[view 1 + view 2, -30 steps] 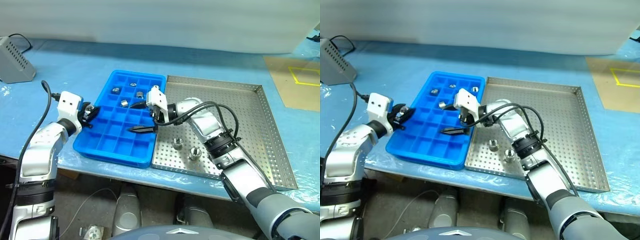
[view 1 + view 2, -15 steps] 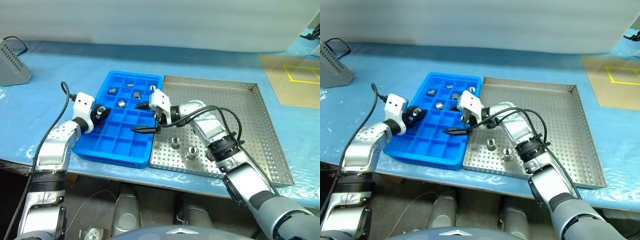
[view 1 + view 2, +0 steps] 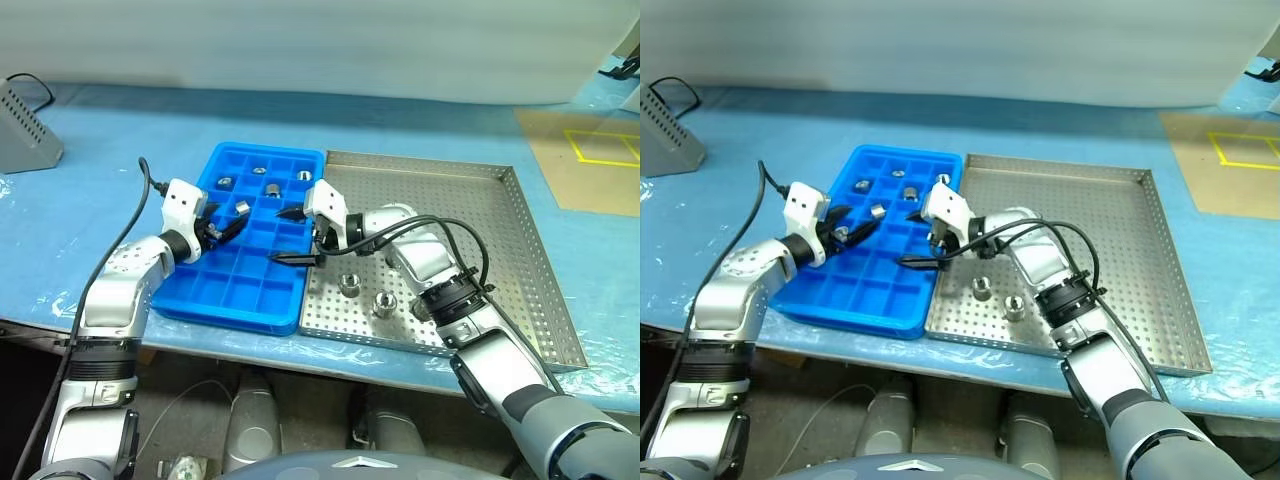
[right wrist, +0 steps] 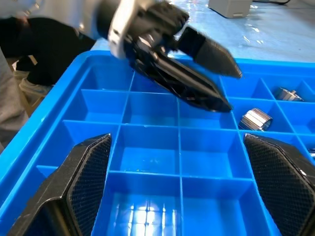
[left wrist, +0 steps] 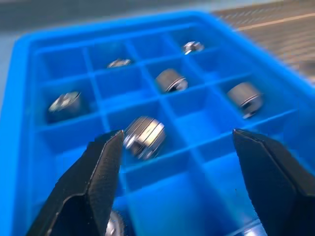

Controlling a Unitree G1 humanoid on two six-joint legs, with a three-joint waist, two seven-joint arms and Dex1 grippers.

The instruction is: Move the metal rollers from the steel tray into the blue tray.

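Jaws spread on both grippers, left gripper (image 3: 222,229) and right gripper (image 3: 291,236) empty over blue tray (image 3: 232,290); several metal rollers (image 3: 350,283) in steel tray (image 3: 520,260).

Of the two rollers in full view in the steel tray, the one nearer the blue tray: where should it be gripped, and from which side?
Its curved outer wall, from straight above. The roller seems to stand on end, hole up, on the steel tray, apart from the other roller, leaving finger room.
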